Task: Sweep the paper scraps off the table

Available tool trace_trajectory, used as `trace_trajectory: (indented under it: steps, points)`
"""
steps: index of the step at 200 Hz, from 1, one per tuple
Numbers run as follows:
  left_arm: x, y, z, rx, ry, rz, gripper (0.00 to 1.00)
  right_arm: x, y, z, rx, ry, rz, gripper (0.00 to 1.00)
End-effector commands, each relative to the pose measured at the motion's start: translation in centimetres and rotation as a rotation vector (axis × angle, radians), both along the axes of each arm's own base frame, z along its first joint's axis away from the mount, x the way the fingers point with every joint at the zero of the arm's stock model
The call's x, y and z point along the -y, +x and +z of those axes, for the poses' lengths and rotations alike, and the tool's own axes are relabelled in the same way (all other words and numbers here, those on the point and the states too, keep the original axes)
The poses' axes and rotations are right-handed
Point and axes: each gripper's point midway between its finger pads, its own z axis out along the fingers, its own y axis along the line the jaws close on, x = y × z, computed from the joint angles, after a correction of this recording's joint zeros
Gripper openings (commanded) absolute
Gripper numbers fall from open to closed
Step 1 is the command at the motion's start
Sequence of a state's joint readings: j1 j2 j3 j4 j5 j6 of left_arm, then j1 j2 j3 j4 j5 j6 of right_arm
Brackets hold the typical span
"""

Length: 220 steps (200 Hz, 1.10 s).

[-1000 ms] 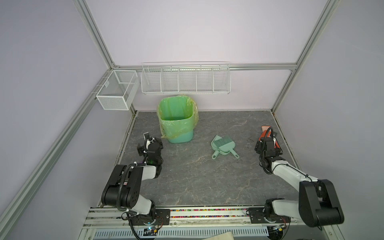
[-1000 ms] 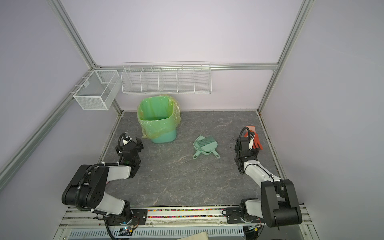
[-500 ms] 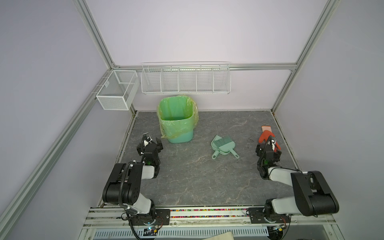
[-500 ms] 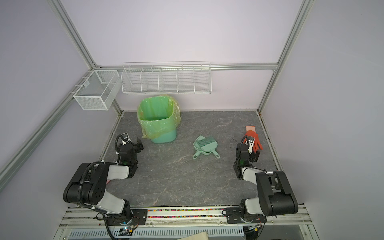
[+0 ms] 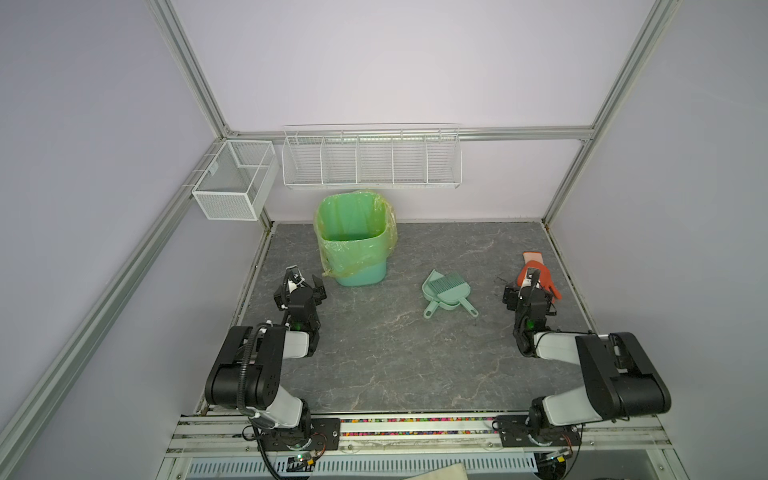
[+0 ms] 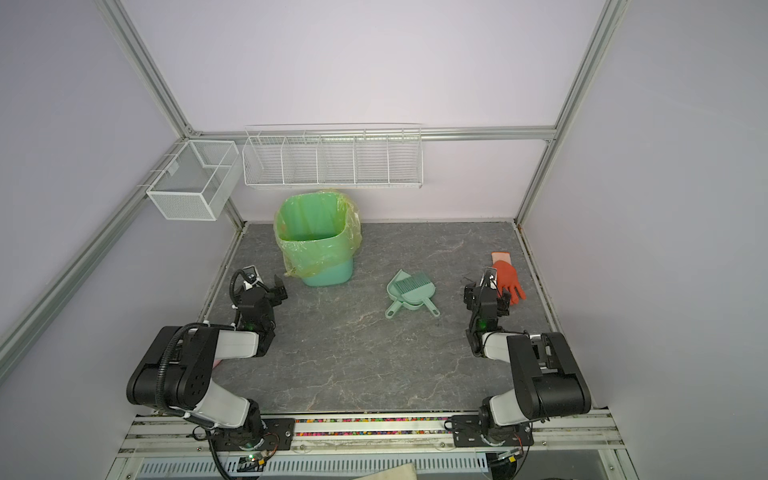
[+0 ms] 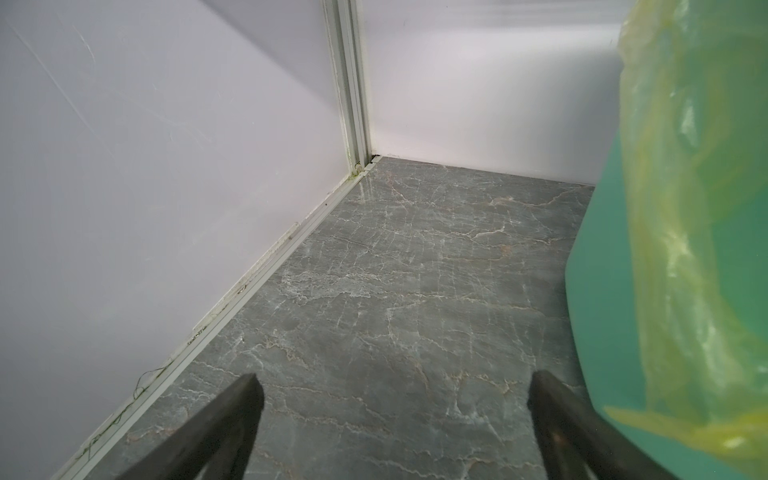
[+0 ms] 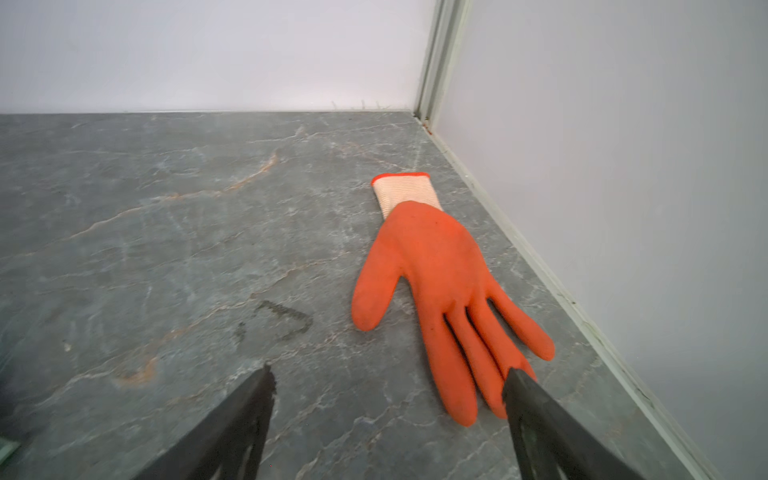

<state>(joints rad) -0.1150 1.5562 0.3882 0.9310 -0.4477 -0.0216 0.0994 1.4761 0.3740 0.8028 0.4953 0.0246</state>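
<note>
Overall, left gripper spread wide, empty, beside mint-green plastic bin with yellowish liner, right gripper spread wide, empty, near orange rubber glove, both over dark grey veined table.

Robot lab cell: aluminium frame rails, plain lilac panels, two bench-mounted arms.

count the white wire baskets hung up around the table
2: a small mesh basket hangs on the left, a long divided basket along the back. None seems hidden.
</note>
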Motion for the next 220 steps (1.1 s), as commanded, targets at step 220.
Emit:
trace_trajectory:
  steps: [220]
  points:
    - [0.0, -0.1, -0.1, 0.01, -0.005, 0.0, 0.99, -1.9, 1.5, -0.6, 0.019, 0.058, 0.201, 0.89]
